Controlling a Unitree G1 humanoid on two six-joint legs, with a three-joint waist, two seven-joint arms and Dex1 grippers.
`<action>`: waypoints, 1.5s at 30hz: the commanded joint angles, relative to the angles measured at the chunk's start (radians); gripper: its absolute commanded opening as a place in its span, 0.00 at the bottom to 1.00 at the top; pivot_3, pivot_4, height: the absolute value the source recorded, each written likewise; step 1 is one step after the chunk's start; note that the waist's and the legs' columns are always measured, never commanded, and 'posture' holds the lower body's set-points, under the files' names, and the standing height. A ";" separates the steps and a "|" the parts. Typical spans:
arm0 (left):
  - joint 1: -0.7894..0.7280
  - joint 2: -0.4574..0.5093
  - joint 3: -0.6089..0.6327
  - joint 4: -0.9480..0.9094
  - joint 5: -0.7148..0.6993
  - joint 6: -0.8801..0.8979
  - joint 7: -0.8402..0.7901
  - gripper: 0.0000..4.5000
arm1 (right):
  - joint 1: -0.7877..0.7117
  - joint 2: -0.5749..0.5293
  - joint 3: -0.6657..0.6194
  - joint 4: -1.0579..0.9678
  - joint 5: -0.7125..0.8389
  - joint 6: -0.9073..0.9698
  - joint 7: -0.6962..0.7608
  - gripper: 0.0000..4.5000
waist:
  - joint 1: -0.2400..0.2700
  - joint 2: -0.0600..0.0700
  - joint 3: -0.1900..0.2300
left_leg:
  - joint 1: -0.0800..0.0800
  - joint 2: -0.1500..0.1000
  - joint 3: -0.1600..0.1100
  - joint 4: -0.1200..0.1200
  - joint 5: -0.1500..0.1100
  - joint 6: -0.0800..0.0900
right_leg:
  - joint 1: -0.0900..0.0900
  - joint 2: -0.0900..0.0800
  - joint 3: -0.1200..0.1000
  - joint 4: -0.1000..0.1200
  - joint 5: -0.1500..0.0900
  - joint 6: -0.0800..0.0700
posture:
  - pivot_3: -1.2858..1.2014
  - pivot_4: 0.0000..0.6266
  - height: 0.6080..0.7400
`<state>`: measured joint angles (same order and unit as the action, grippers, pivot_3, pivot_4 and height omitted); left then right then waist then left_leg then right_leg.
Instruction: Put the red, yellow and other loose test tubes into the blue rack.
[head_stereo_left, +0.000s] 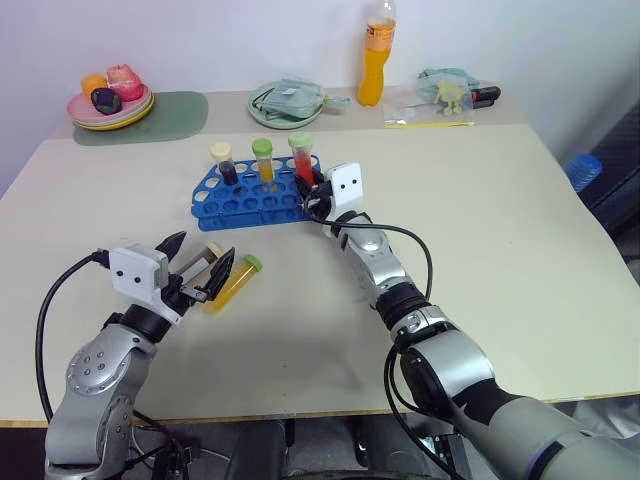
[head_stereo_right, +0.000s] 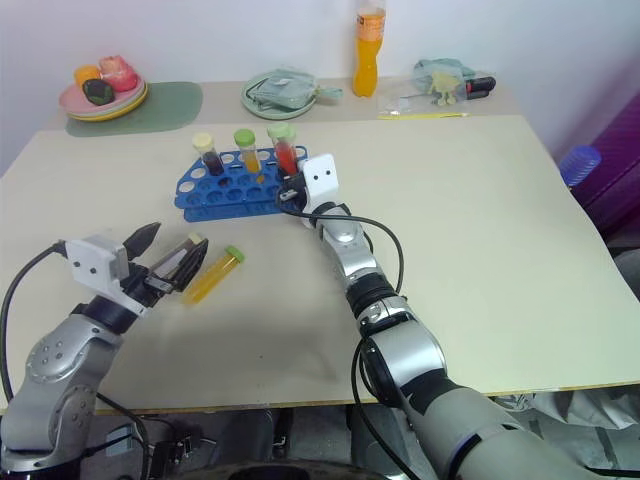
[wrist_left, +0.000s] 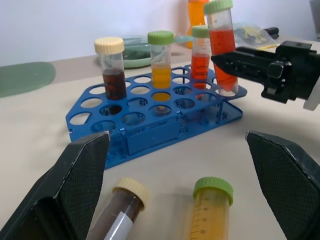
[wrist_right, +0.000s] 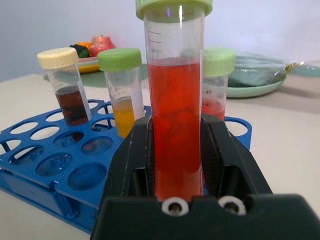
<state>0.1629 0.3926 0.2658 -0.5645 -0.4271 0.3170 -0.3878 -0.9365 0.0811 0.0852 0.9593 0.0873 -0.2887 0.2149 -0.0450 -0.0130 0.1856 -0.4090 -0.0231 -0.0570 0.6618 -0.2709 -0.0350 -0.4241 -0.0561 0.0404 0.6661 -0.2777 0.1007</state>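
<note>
The blue rack (head_stereo_left: 250, 200) stands at mid-table. Three test tubes are upright in it: a dark one with a cream cap (head_stereo_left: 222, 160), a yellow one with a green cap (head_stereo_left: 263, 158) and a red one with a green cap (wrist_left: 201, 52). My right gripper (wrist_right: 177, 145) is shut on another red tube (wrist_right: 175, 95), held upright at the rack's right end with its lower end at a hole. Two loose tubes lie on the table: a yellow one (head_stereo_left: 235, 282) and a dark brown one (wrist_left: 122, 215). My left gripper (head_stereo_left: 200, 258) is open just above and around them, touching neither.
Along the back edge are an orange drink bottle (head_stereo_left: 377, 55), a green plate (head_stereo_left: 262, 110) with a cloth on it, pink plates (head_stereo_left: 85, 112) of toy fruit on a green mat (head_stereo_left: 175, 110), and a clear bag (head_stereo_left: 440, 100). A blue object (head_stereo_left: 583, 170) sits beyond the table's right edge.
</note>
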 joint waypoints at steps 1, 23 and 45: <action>0.002 0.001 0.001 -0.039 -0.006 -0.011 0.000 1.00 | -0.036 0.012 -0.018 0.028 -0.023 -0.041 -0.019 0.17 | 0.001 0.000 0.000 | 0.000 0.000 0.000 0.000 0.000 0.000 | 0.000 0.000 0.000 0.000 0.000 0.000 | 0.52 0.24 0.92; -0.011 -0.002 -0.016 -0.061 -0.010 0.011 0.011 1.00 | -0.038 0.038 -0.050 0.156 -0.096 -0.156 -0.062 0.17 | 0.000 0.000 0.000 | 0.000 0.000 0.000 0.000 0.001 -0.001 | 0.000 0.000 0.000 0.001 0.000 0.000 | 0.52 0.24 0.92; -0.009 -0.003 -0.013 -0.053 -0.008 0.008 0.006 1.00 | 0.002 0.059 -0.109 0.125 -0.052 -0.194 0.006 0.17 | 0.001 0.000 0.000 | 0.001 0.000 0.000 0.000 0.001 -0.001 | 0.001 0.000 0.000 0.001 0.000 0.000 | 0.52 0.24 0.92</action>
<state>0.1470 0.3900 0.2464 -0.5928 -0.4271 0.3441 -0.3745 -0.9501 0.1292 -0.0133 1.1027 0.0176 -0.4676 0.2048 -0.0442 -0.0128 0.1854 -0.4082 -0.0233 -0.0573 0.6619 -0.2703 -0.0360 -0.4235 -0.0563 0.0405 0.6669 -0.2776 0.1006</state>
